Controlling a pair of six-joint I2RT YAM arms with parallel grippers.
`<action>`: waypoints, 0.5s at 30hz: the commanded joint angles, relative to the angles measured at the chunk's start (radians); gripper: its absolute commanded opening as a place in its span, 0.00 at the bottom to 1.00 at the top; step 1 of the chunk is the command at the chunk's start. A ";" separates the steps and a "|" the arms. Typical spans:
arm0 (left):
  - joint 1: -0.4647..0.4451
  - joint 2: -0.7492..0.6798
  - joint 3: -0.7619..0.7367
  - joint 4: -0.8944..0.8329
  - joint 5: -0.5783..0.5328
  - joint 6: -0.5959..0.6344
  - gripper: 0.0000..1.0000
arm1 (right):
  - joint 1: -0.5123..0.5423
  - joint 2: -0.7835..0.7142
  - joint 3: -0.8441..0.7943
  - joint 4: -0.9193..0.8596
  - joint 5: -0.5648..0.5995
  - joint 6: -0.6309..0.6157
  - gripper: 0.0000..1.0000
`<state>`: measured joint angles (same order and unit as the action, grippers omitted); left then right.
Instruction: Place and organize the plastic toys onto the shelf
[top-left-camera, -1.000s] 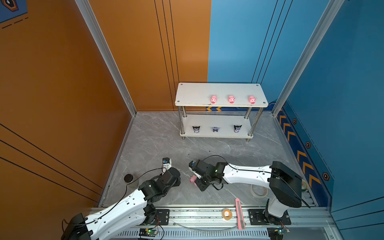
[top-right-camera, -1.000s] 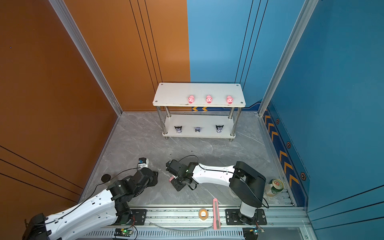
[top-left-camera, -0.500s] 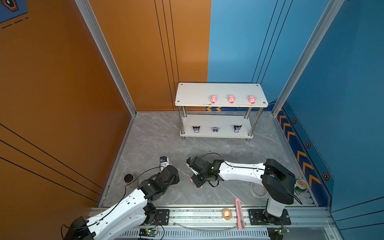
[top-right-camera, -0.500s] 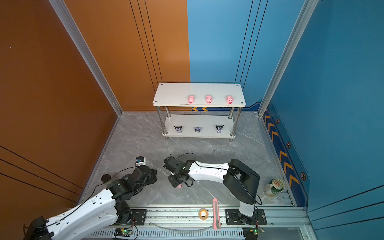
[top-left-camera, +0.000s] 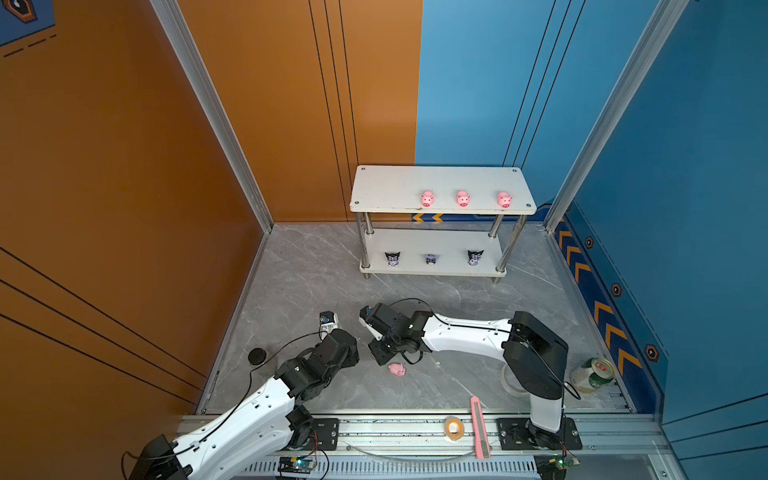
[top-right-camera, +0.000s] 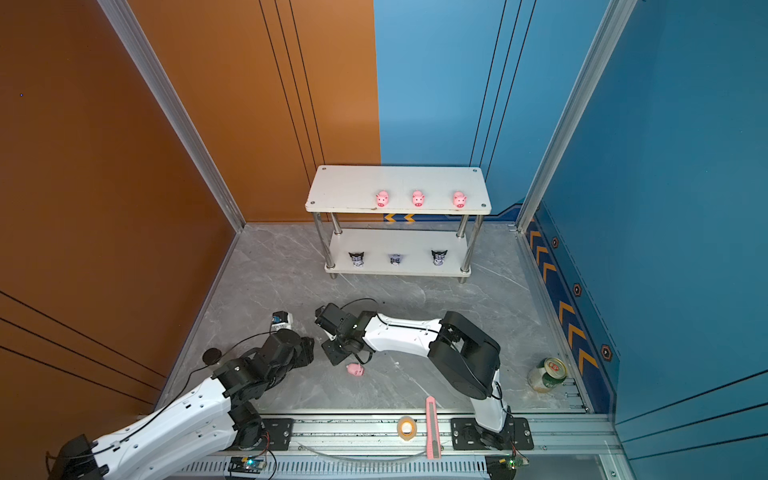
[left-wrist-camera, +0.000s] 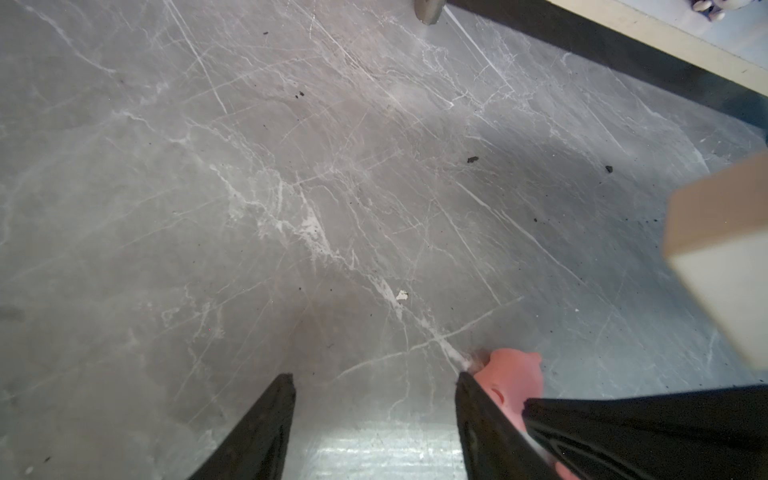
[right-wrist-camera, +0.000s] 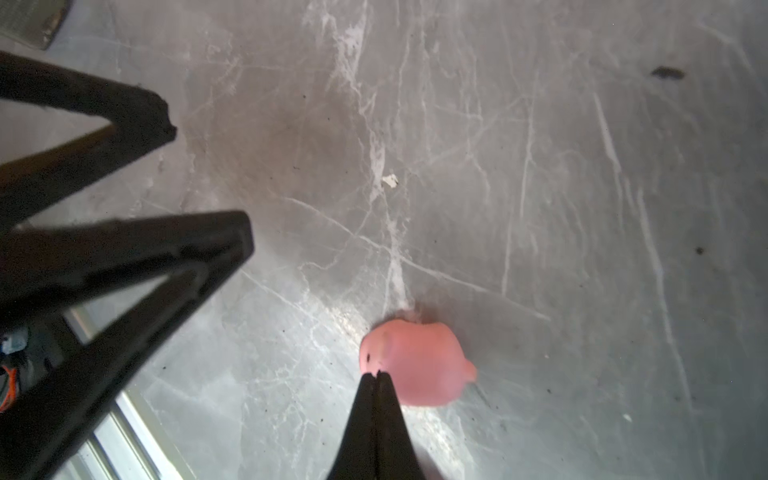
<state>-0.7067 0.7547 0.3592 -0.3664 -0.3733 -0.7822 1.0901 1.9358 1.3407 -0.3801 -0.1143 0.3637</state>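
Lying loose, pink pig (right-wrist-camera: 415, 365) just beside the closed right claw (right-wrist-camera: 376, 377).

Surface finishes, tabletop and shelf.

Tabletop (top-left-camera: 299, 266): grey marble-pattern sheet, smooth, semi-gloss with soft glare, dotted with dark specks. Loose pig (right-wrist-camera: 419, 365): pink, smooth, matt, looks like plastic. Shelf (top-left-camera: 395, 187) boards: white, matt. Shelf legs (top-left-camera: 510, 245): polished chrome-like metal tube, mirror-bright. Left gripper (left-wrist-camera: 374, 378) fingers (left-wrist-camera: 266, 419): black, matt, edges slightly rough. Right arm (top-left-camera: 465, 336) shell: white glossy plastic, black matt joints. Front rail (top-left-camera: 395, 432): brushed silver metal. Can (top-left-camera: 592, 374): shiny metal top.
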 joint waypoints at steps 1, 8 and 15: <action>0.009 -0.008 -0.009 -0.014 0.010 0.021 0.64 | -0.004 0.033 0.034 0.000 -0.019 -0.012 0.05; -0.031 -0.024 -0.010 0.030 0.072 0.074 0.72 | -0.083 -0.134 -0.014 0.013 0.029 0.011 0.05; -0.121 0.044 -0.011 0.121 0.081 0.102 0.81 | -0.261 -0.390 -0.211 0.035 0.037 0.080 0.13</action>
<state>-0.8108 0.7670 0.3592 -0.2955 -0.3164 -0.7101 0.8677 1.6100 1.1931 -0.3431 -0.1013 0.4057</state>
